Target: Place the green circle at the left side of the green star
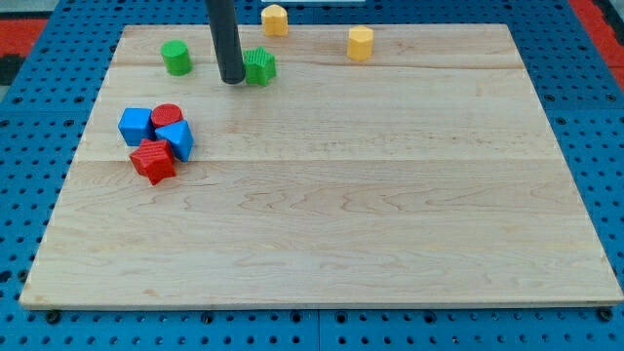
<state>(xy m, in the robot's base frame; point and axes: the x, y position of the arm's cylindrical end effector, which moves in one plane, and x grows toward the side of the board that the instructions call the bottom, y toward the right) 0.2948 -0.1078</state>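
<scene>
A wooden board is seen on a blue pegboard. The dark rod comes down from the view's top; the tip is set just to the view's left of the green star, touching or nearly so. No jaws are fitted, so nothing is grasped. The green circle lies further left, apart from the tip. Two yellow blocks are placed near the top edge. At left, a blue cube, red circle, blue block and red star are clustered together.
</scene>
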